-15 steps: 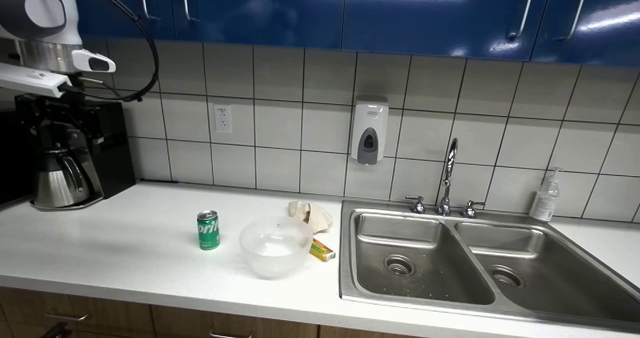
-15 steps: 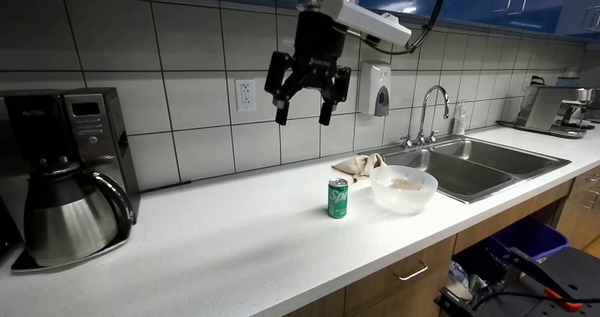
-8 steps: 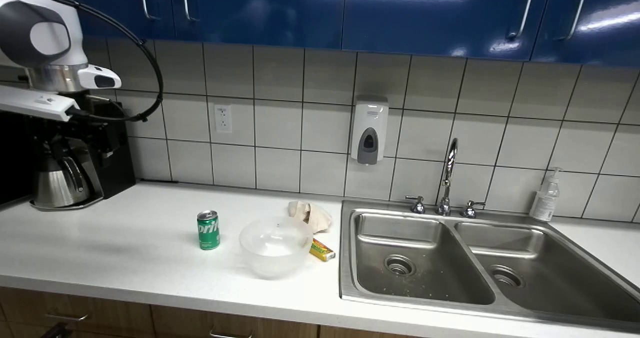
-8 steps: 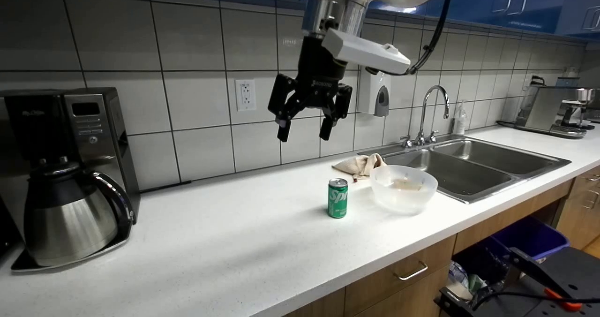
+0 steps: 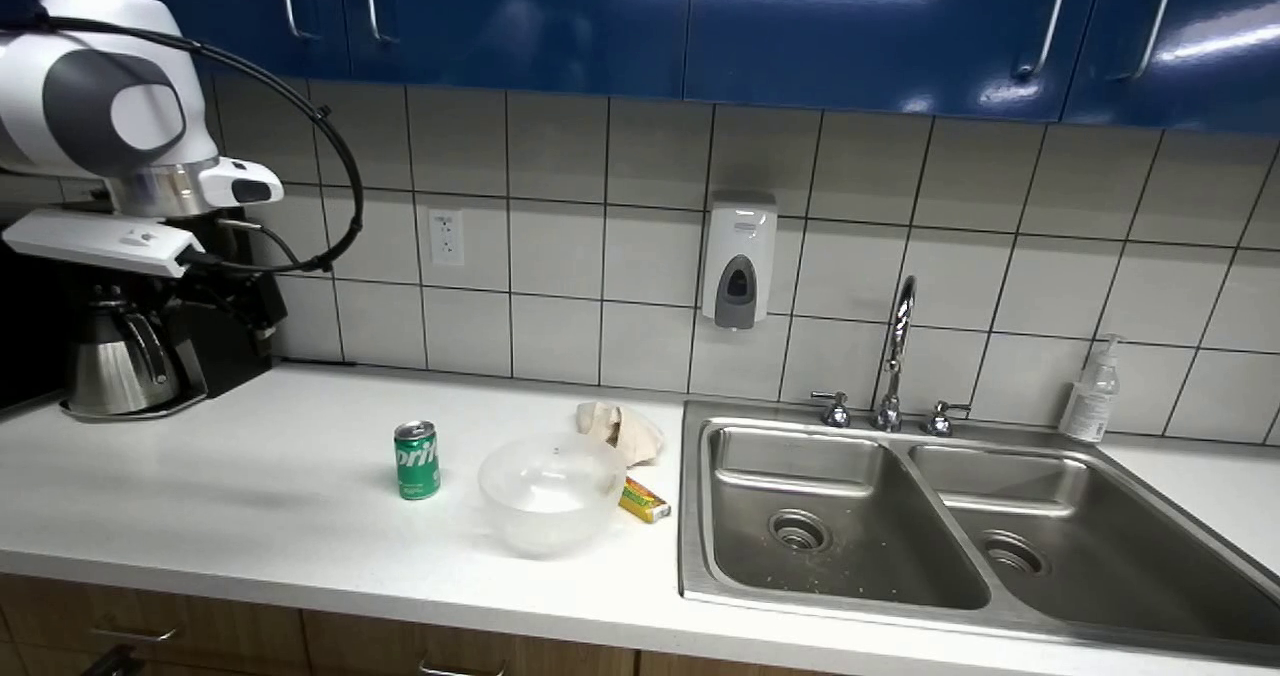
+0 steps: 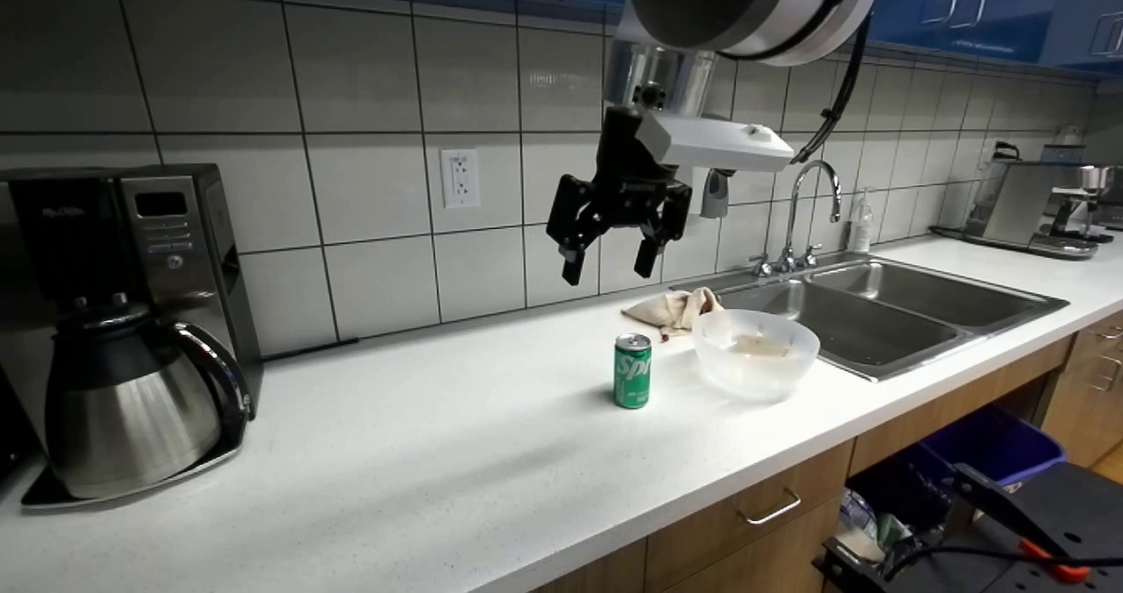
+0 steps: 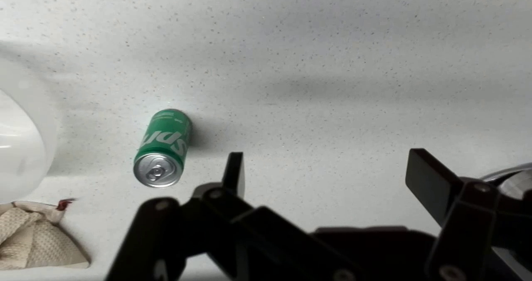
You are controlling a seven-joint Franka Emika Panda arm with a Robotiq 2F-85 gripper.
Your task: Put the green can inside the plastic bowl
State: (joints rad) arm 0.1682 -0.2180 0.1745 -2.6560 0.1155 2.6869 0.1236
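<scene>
Green can (image 6: 632, 372) stands untouched near the plastic bowl (image 6: 747, 379) while the gripper (image 6: 610, 272) (fingers (image 7: 428, 181) spread, empty) has come lower and closer, presumably to grasp it.

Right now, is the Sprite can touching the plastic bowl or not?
Apart. The wrist view shows it plainly: a strip of speckled countertop lies between the green Sprite can and the translucent plastic bowl.

Green can (image 6: 632, 378), whitish bowl (image 5: 545, 531), blue cabinets (image 5: 520, 21), speckled countertop (image 7: 332, 65).
</scene>
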